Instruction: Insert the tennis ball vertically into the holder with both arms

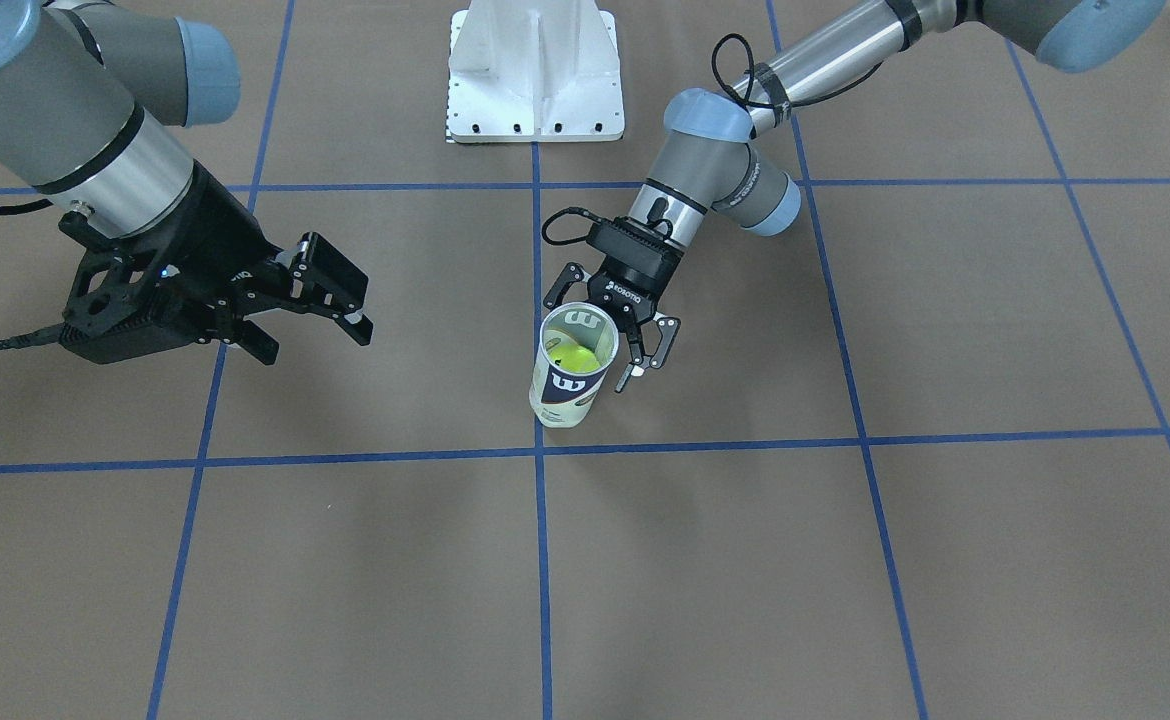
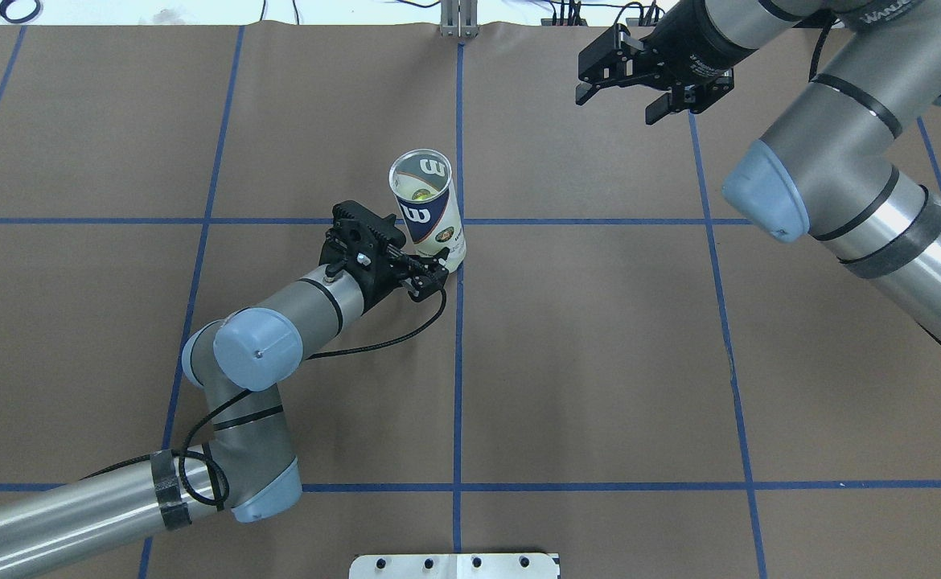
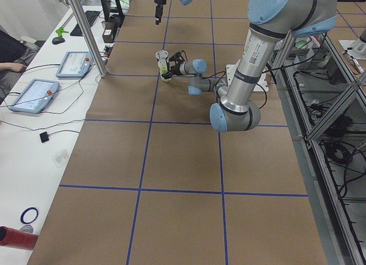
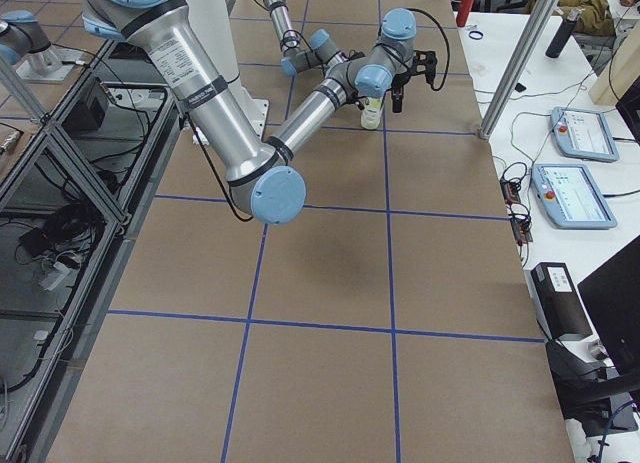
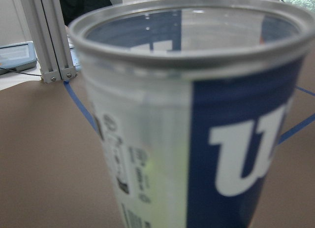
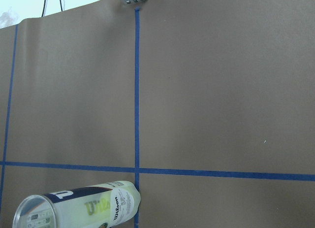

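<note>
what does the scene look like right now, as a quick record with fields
tennis-ball can: upright on the table, top open
tennis ball: inside the can
left tool: open, close beside the can, not clamped on it
right tool: open, empty, well away from the can
table: brown surface with a blue tape grid

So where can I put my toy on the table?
Across the blue line from the can, the whole table is bare. So is the square between the can and the right gripper. It's crowded at the can, where the left gripper sits.
</note>
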Robot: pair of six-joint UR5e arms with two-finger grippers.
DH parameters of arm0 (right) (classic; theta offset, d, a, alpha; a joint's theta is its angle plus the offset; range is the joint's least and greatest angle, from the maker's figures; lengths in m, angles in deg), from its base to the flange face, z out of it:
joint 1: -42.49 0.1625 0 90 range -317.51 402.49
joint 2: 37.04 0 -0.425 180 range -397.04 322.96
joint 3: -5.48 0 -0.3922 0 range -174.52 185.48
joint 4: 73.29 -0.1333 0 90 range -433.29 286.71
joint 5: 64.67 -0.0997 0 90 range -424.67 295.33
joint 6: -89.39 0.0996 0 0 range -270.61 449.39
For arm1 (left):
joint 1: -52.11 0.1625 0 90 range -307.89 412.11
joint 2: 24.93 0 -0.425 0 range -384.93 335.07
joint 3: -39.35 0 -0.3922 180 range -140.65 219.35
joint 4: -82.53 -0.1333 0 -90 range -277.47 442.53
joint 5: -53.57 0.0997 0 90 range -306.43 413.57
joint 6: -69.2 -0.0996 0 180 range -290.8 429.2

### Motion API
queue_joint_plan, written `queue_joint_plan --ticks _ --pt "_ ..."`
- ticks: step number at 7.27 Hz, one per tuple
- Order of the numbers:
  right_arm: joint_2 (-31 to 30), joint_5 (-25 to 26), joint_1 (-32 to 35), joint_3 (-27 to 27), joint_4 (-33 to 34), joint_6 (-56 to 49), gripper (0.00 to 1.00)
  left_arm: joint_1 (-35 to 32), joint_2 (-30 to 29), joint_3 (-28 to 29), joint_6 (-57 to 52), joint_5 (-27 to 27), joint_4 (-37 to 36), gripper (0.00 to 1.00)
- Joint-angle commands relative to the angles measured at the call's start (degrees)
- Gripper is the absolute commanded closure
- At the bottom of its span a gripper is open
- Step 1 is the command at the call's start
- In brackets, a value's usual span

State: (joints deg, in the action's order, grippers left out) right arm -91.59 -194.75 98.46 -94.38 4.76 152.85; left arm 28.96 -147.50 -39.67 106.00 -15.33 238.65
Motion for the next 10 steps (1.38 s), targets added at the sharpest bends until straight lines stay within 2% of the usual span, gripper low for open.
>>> queue_joint_plan --ticks 1,4,5,6,7,8,10 --pt "-0.38 -0.08 0.01 -0.33 0.00 0.00 0.01 1.52 3.20 -3.66 0.46 0.00 0.06 0.01" --pt "-1.43 -2.09 2.02 -0.25 0.00 -0.70 0.01 2.41 11.97 -11.46 0.46 -0.26 -0.29 0.01" --pt "-2.92 -2.71 3.51 -0.42 0.09 -3.23 0.01 2.41 15.83 -16.29 0.46 -3.57 -0.73 0.01" --pt "-5.02 -3.16 4.92 -0.34 0.09 -6.39 0.01 2.32 20.57 -23.99 0.46 -6.74 -6.04 0.01" --pt "-7.65 -3.25 6.76 0.01 0.26 -11.20 0.01 1.45 24.62 -31.55 0.46 -10.51 -14.10 0.01" --pt "-10.11 -3.42 9.13 -0.07 3.31 -18.39 0.01 -2.38 25.62 -32.67 0.46 -12.55 -17.92 0.01" --pt "-14.77 -2.64 14.14 0.10 15.67 -41.27 0.01 -9.68 26.68 -32.24 3.51 -16.76 -18.92 0.01"
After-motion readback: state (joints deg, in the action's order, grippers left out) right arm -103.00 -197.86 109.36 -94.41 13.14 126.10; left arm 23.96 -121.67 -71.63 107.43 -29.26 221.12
